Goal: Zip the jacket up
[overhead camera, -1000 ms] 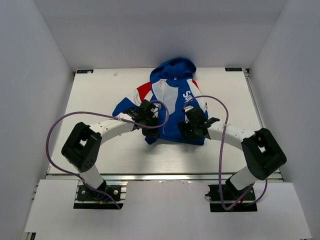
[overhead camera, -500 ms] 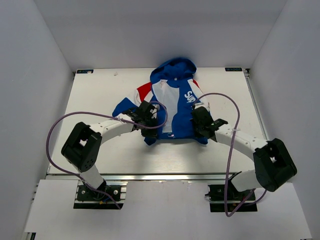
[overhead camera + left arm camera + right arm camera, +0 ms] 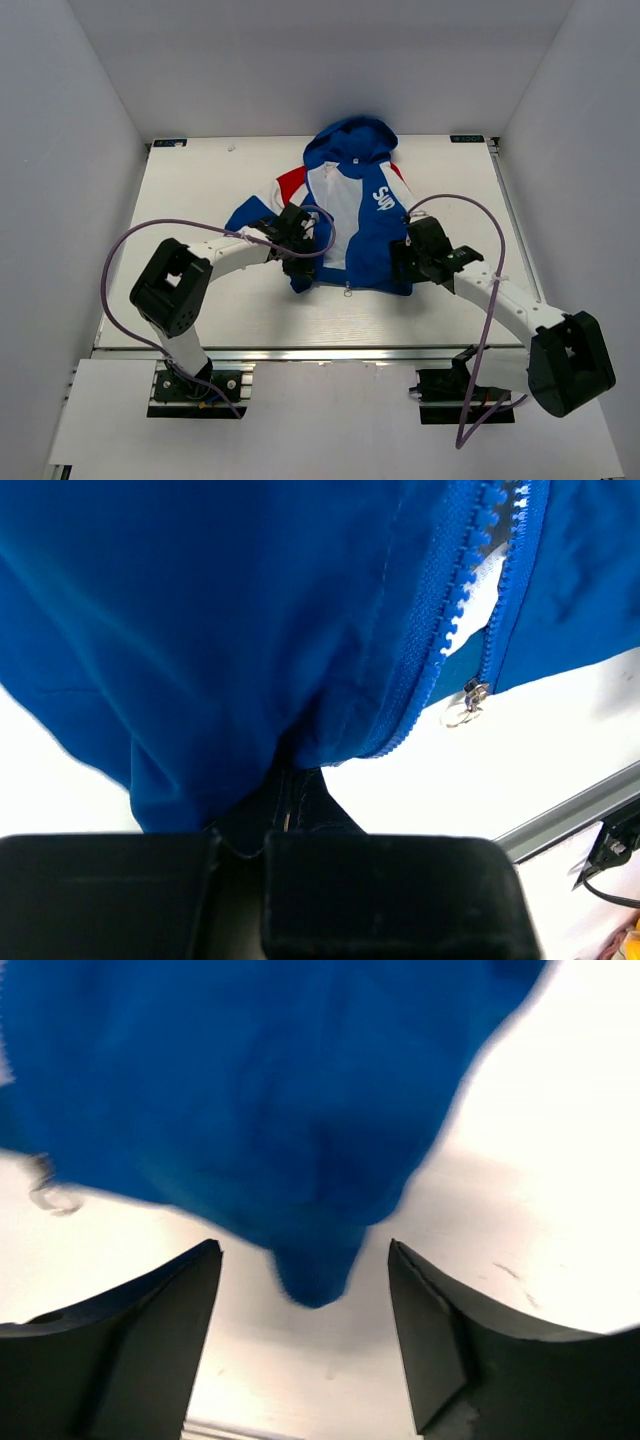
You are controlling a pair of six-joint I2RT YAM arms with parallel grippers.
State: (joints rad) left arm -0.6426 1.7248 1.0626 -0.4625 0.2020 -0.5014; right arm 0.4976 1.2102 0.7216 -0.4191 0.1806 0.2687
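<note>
Left pincer (image 3: 265,835) is clamped on the lower hem of the jacket (image 3: 360,225), which lies flat mid-desk (image 3: 200,190). My right pincer (image 3: 305,1252) stands apart, astride the other hem corner. I should pinch there and pull the hem taut before going for the slider (image 3: 472,693).

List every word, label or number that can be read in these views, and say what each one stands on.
"SUP", as far as it can be made out: tilted white lettering on the chest of the jacket; any further letters cannot be told.
Left tag and right tag, dark, at the far corners of the table: too small to read.
Both wrist views: no text.
</note>
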